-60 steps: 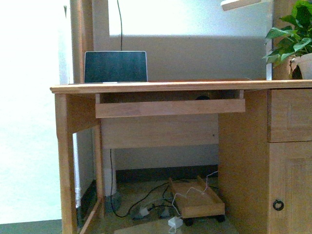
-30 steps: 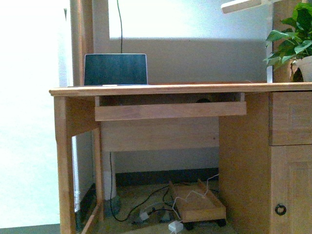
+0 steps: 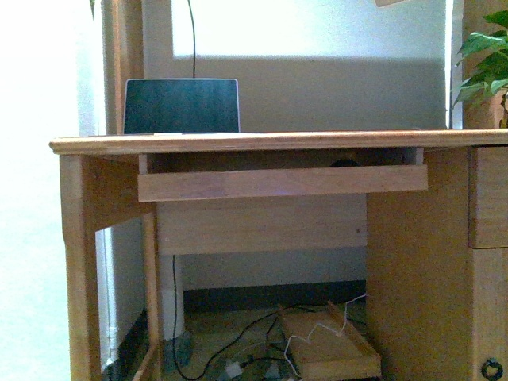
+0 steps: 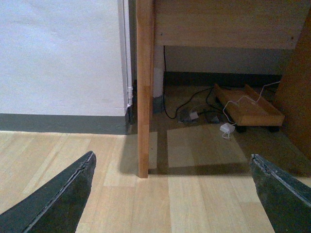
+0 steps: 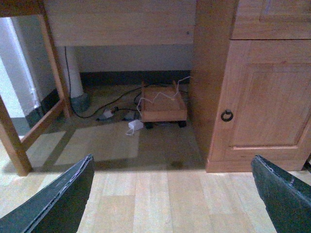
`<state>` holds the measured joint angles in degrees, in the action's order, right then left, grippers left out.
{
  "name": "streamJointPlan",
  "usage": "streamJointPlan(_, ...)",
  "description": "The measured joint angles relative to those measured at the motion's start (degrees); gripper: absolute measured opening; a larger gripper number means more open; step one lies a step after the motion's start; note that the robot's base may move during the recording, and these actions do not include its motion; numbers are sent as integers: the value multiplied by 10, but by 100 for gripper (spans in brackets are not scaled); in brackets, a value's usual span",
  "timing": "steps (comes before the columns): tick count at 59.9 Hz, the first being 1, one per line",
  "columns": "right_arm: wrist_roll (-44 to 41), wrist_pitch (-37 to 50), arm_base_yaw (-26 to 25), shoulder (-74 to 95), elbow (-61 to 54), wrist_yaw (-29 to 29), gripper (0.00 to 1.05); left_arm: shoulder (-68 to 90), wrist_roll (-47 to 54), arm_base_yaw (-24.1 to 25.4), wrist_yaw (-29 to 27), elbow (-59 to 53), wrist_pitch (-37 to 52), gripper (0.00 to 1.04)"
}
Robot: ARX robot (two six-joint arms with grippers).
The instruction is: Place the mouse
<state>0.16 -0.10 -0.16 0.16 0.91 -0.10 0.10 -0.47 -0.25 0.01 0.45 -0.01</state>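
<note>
With left claw (image 4: 171, 155) and right claw (image 5: 171, 157) spread apart, empty, raise one level with the bench tray (image 3: 278, 182) holding a dark dome, probably the mouse (image 3: 344, 163).

**Desk and floor clutter**

Wooden desk (image 3: 254, 143) against a pale wall. Towards the top's left edge, laptop (image 3: 181, 105), screen upright and dark. Above the top's right part, plant (image 3: 484, 67) leaves. Just under the front edge, tray (image 3: 282, 182). On the right, door (image 5: 265, 104) with ring pull (image 5: 226, 115). On the floor beneath, wheeled trolley (image 5: 163, 104), white adapter (image 5: 134, 125) just beside it, dark cables (image 5: 97, 109) near a pipe (image 5: 73, 73).
</note>
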Motion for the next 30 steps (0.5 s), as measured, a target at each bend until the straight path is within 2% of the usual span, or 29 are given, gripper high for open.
streamJointPlan(30,0,0,0,1,0,1,97,0,0,0,0,0,0,97)
